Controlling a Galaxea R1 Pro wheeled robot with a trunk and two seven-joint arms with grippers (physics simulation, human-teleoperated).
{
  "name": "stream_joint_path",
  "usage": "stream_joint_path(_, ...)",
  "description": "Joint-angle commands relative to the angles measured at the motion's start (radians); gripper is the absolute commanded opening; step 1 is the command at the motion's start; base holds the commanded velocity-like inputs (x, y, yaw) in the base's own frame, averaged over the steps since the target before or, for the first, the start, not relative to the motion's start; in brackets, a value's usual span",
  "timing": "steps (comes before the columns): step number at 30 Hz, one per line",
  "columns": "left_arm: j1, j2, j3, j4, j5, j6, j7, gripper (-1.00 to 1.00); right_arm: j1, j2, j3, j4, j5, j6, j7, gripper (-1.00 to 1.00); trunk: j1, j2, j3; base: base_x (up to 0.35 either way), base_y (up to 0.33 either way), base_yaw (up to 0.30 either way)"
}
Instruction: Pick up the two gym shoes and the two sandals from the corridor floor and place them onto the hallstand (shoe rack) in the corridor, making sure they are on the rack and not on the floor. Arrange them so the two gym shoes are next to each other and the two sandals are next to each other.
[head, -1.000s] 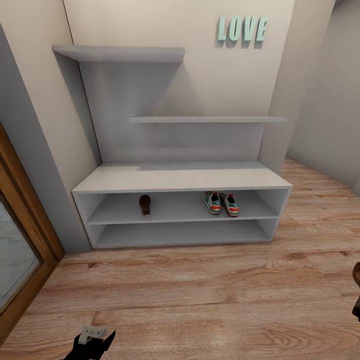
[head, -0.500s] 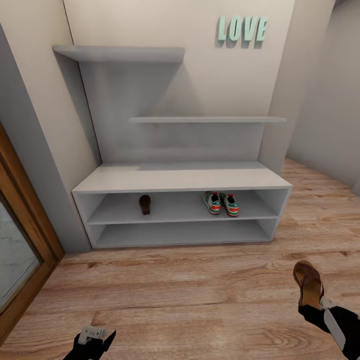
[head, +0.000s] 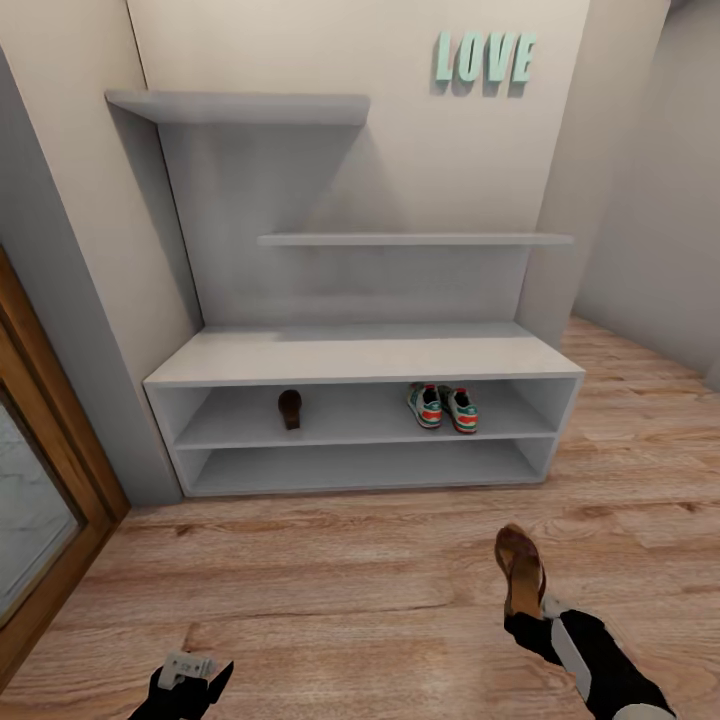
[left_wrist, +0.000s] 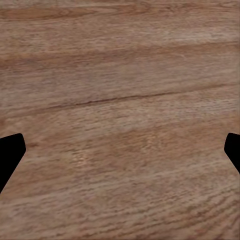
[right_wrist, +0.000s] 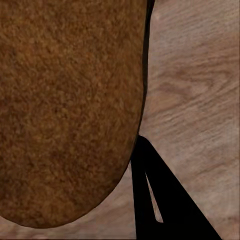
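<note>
Hallstand (head: 355, 357) fills the middle of the head view, pale grey against the cream wall, with mint LOVE letters (head: 485, 58) at the upper right. On its upper low shelf one dark-brown sandal (head: 290, 408) stands left of centre, and the two gym shoes (head: 442, 407) sit side by side, touching, right of centre. At the lower right the right gripper (head: 527, 625) is clamped on the heel end of the second sandal (head: 521, 568), held above the corridor floor (head: 330, 580) with its toe pointing toward the rack. At the bottom left edge the left gripper (head: 180, 680) hangs over bare planks. In the left wrist view its black fingertips (left_wrist: 10, 155) sit far apart at both side edges over wood grain. In the right wrist view the held sandal's brown surface (right_wrist: 70, 110) covers the upper left, with one dark finger (right_wrist: 160, 200) pressed against its edge at the lower right.
</note>
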Motion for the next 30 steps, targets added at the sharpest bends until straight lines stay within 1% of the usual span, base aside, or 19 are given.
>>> stream_joint_path(1,0.000,0.000,-0.008,0.001,0.011,-0.002,-0.004,1.00,0.000,0.026,0.035,-0.002,0.039,0.009,-0.006,-1.00,0.000,0.000,-0.001,0.000,0.000,0.000)
stream_joint_path(2,0.000,0.000,-0.008,0.001,0.011,-0.002,-0.004,1.00,-0.001,0.059,0.068,-0.002,0.082,0.018,-0.007,-1.00,0.000,0.000,-0.001,0.000,0.000,0.000)
stream_joint_path(3,0.000,0.000,-0.008,0.001,0.011,-0.002,-0.004,1.00,-0.002,0.070,0.075,-0.002,0.096,0.023,-0.006,-1.00,0.000,0.000,-0.001,0.000,0.000,0.000)
stream_joint_path(5,0.000,-0.001,-0.008,0.001,0.011,-0.003,-0.004,1.00,-0.004,0.108,0.094,-0.003,0.144,0.040,-0.006,-1.00,0.000,0.000,-0.001,0.000,0.000,0.000)
stream_joint_path(7,0.000,-0.001,-0.008,0.001,0.011,-0.004,-0.004,1.00,-0.005,0.131,0.102,-0.003,0.172,0.050,-0.007,-1.00,0.000,0.000,-0.001,0.000,0.000,0.000)
stream_joint_path(10,0.000,-0.001,-0.008,0.001,0.011,-0.004,-0.004,1.00,-0.007,0.148,0.106,-0.003,0.185,0.055,-0.007,-1.00,0.000,0.000,-0.001,0.000,0.000,0.000)
stream_joint_path(15,0.000,-0.001,-0.008,0.000,0.010,-0.004,-0.004,1.00,-0.008,0.156,0.108,-0.005,0.193,0.057,-0.008,-1.00,0.000,0.000,-0.001,0.000,0.000,0.000)
stream_joint_path(17,0.000,-0.001,-0.008,0.000,0.011,-0.004,-0.004,1.00,-0.008,0.156,0.109,-0.004,0.205,0.057,-0.014,-1.00,0.000,0.000,-0.001,0.000,0.000,0.000)
stream_joint_path(19,0.000,-0.001,-0.008,0.000,0.011,-0.004,-0.004,1.00,-0.008,0.157,0.110,-0.004,0.228,0.057,-0.030,-1.00,0.000,0.000,-0.001,0.000,0.000,0.000)
stream_joint_path(20,0.000,-0.001,-0.008,0.000,0.011,-0.004,-0.004,1.00,-0.008,0.157,0.110,-0.005,0.249,0.057,-0.049,-1.00,0.000,0.000,-0.001,0.000,0.000,0.000)
stream_joint_path(22,0.000,-0.002,-0.008,0.000,0.011,-0.004,-0.004,1.00,-0.008,0.158,0.110,-0.005,0.272,0.057,-0.072,-1.00,0.000,0.000,-0.001,0.000,0.000,0.000)
stream_joint_path(24,0.000,-0.002,-0.008,0.001,0.010,-0.004,-0.004,1.00,-0.008,0.164,0.110,-0.007,0.310,0.057,-0.118,-1.00,0.000,0.000,-0.001,0.000,0.000,0.000)
stream_joint_path(27,0.000,-0.002,-0.008,0.001,0.010,-0.004,-0.004,1.00,-0.008,0.167,0.111,-0.021,0.328,0.057,-0.143,-1.00,0.000,0.000,-0.001,0.000,0.000,0.000)
stream_joint_path(28,0.000,-0.002,-0.008,0.001,0.009,-0.004,-0.004,1.00,-0.008,0.169,0.113,-0.043,0.336,0.057,-0.154,-1.00,0.000,0.000,-0.001,0.000,0.000,0.000)
stream_joint_path(30,0.000,-0.002,-0.008,0.001,0.009,-0.004,-0.004,1.00,-0.008,0.168,0.115,-0.052,0.339,0.057,-0.157,-1.00,0.000,0.000,-0.001,0.000,0.000,0.000)
